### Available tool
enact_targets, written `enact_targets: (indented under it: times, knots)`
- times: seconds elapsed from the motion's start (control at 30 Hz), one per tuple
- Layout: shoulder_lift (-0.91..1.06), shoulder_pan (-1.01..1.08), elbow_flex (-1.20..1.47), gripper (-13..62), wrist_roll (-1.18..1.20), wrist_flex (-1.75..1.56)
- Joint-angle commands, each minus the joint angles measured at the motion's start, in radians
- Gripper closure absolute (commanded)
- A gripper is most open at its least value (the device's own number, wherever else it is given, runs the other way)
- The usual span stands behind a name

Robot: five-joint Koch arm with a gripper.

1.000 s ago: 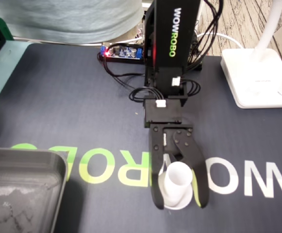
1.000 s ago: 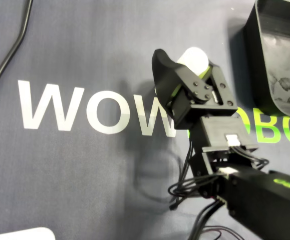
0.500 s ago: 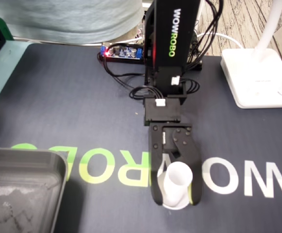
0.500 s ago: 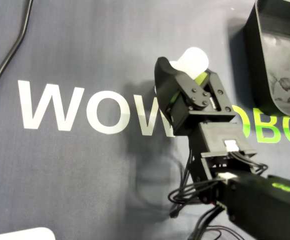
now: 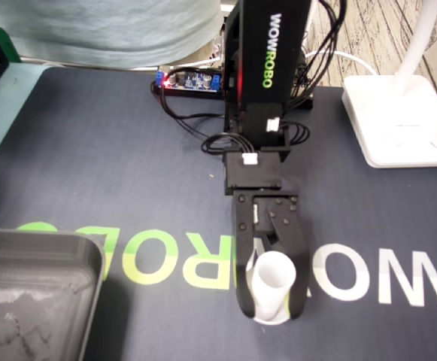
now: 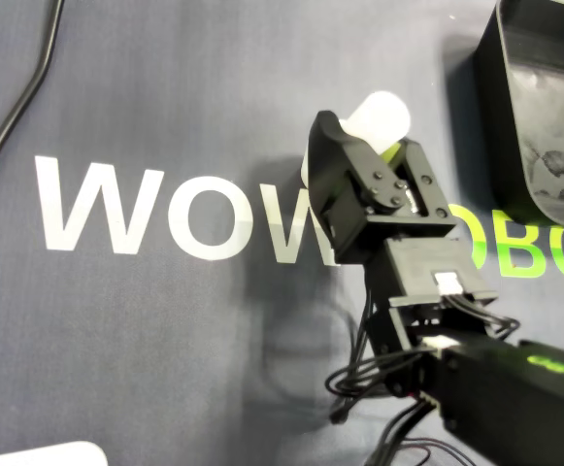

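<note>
Squarely between the jaws of the gripper (image 5: 271,311), against both: white cup (image 5: 272,275).

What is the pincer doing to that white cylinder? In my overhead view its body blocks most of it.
Observer: In the fixed view the pincer has one finger on each side of the white cylinder, and both seem to touch it.
Operator: Is it lifted?
Observer: No. Its wider base ring rests on the mat.
Operator: What's farther back, out of my frame?
Observer: A circuit board with a red light, wired to the arm.
</note>
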Motion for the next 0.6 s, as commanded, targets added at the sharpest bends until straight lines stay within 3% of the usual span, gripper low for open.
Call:
enact_targets:
  times: [0.0,0.23,0.57]
  knots:
    - [0.017,-0.017,-0.002,42.7,0.041,-0.081]
    - [0.028,-0.032,-0.002,46.6,0.071,-0.081]
    - [0.041,-0.032,-0.009,46.6,0.084,-0.08]
